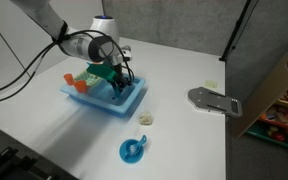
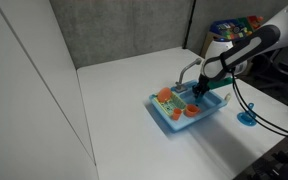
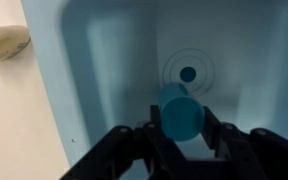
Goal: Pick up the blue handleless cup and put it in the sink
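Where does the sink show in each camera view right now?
In an exterior view: sink left of centre, under the gripper.
In an exterior view: right of centre.
Wrist view: its basin fills the frame.
Shared landmark: the gripper, holding the blue handleless cup above the basin.

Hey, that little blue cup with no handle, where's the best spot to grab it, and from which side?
Grip the little blue cup across its round wall, coming down from above. It is a short cylinder with no handle, so any two opposite sides serve. The tool holds it that way now, over the sink.
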Robot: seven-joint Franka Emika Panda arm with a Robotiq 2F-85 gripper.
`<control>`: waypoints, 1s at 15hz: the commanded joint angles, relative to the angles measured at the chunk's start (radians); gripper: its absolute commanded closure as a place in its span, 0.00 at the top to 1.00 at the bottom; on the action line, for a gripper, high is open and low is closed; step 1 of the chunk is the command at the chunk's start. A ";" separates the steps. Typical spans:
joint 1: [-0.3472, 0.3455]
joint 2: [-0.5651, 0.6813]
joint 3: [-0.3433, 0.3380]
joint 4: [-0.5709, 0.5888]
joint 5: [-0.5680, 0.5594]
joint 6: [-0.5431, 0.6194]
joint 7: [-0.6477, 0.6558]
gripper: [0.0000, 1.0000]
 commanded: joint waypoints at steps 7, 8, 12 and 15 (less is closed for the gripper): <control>-0.003 0.029 0.000 0.041 0.015 0.000 0.015 0.17; -0.004 0.030 0.000 0.042 0.015 0.000 0.015 0.37; -0.008 0.028 0.003 0.040 0.017 0.000 0.010 0.73; -0.016 0.011 0.010 0.027 0.023 0.001 0.000 0.94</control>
